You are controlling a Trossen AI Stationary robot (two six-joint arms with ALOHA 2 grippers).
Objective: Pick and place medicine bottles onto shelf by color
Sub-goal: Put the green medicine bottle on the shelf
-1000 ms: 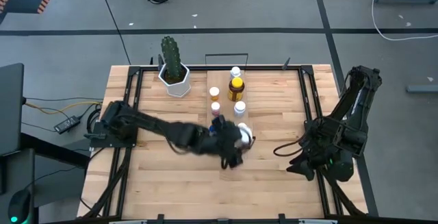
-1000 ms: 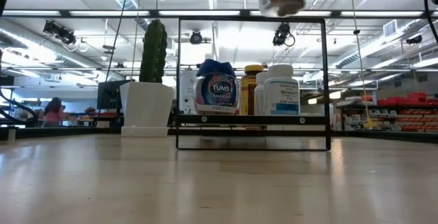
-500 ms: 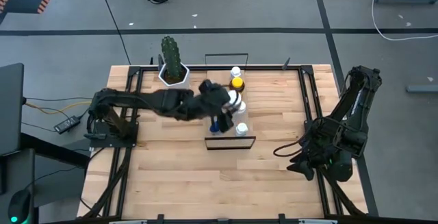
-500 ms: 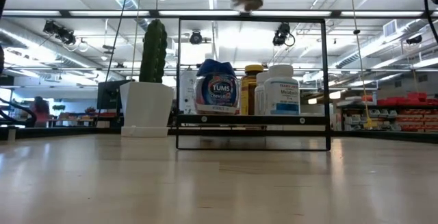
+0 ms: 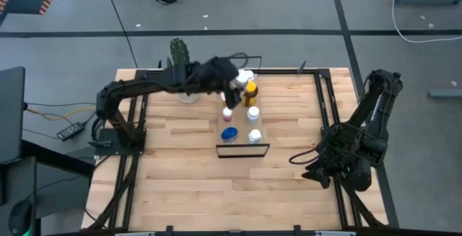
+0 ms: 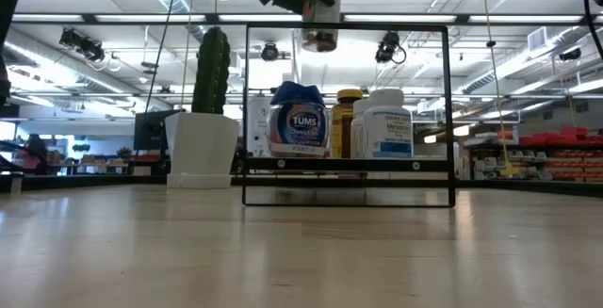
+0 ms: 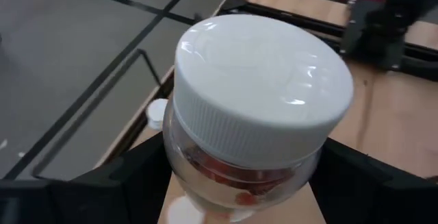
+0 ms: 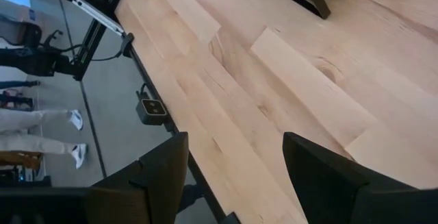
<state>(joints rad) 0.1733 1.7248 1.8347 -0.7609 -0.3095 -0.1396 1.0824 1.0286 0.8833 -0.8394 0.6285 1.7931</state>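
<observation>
Placement near complete; left gripper [image 5: 234, 84] clamps white-capped bottle of red pills [image 7: 256, 118] above shelf [image 5: 242, 147] far end; seven bottles shelved; right gripper [image 8: 233, 176] parked, fingers apart, at table's right.

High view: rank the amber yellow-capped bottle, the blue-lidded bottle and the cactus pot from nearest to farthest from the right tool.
Measured from the right tool, parked at the table's right edge:
1. Blue-lidded bottle, at the shelf's near end, left side.
2. Amber yellow-capped bottle, farther up the shelf, right side.
3. Cactus pot, at the table's far-left corner area, partly behind the left arm.
</observation>
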